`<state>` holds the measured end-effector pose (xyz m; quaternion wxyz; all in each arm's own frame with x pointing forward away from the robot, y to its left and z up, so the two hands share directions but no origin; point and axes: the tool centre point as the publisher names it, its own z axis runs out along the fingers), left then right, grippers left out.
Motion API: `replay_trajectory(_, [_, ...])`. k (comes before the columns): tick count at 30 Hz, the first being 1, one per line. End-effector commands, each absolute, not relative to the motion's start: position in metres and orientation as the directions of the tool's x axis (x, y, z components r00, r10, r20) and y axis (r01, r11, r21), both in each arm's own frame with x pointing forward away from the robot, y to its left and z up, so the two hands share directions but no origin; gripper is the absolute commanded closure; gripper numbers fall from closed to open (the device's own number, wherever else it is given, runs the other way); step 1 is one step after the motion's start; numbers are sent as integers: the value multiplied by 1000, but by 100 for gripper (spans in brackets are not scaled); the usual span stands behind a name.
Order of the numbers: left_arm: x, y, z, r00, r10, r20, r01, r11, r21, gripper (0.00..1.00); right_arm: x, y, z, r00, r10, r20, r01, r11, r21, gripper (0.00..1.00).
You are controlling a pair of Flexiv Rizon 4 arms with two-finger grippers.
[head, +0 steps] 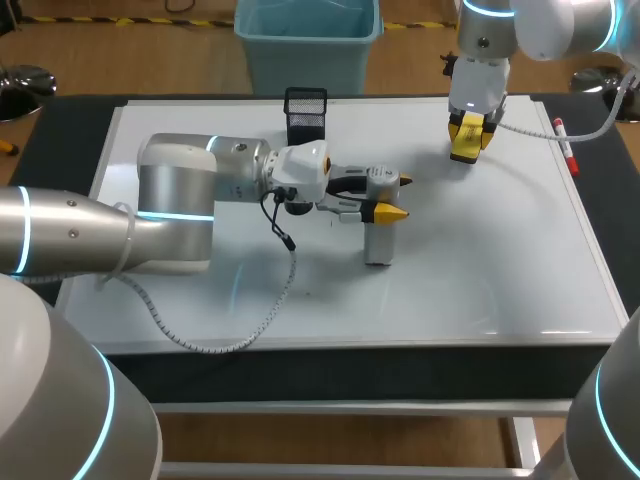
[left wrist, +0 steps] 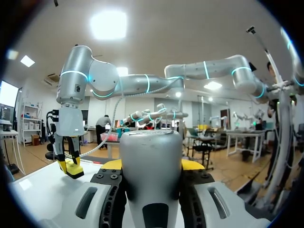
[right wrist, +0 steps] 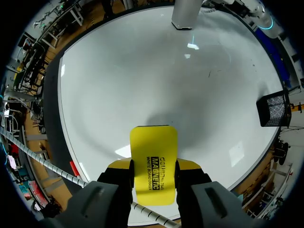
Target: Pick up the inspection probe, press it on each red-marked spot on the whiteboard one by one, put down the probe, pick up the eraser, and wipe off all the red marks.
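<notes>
so, left hand (head: 397, 197) is clamped on the grey probe (head: 379, 243), right hand (right wrist: 153, 167) grips the yellow eraser (right wrist: 153, 142). black mesh cup (head: 306, 116) stands on the whiteboard (head: 480, 270), can't see inside.

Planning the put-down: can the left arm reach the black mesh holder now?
Probably yes: the mesh holder stands close to the left gripper, nothing between; the right gripper is off aside.

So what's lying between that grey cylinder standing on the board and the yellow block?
Nothing: in the head view, only a bare stretch of the large white whiteboard separates the grey cylindrical probe from the yellow rectangular eraser.
</notes>
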<state>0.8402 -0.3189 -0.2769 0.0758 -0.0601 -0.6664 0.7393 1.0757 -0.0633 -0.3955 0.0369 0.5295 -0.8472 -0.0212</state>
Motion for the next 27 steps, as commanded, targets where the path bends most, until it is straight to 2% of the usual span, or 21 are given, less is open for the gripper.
replay_trajectory(1, [843, -319, -280, -980, 197, 9, -30, -104, -994, 100, 1076, -64, -394, -435, -900, 42, -897, 437, 74, 100])
replay_trajectory(10, [844, -316, -275, -982, 189, 1, -22, -108, -994, 100, 1076, -64, -394, -435, -900, 42, -897, 437, 74, 100])
replay_trajectory(27, [869, -245, -238, -998, 22, -63, 60, -95, -994, 100, 1076, -64, -394, -435, -900, 42, -897, 437, 74, 100])
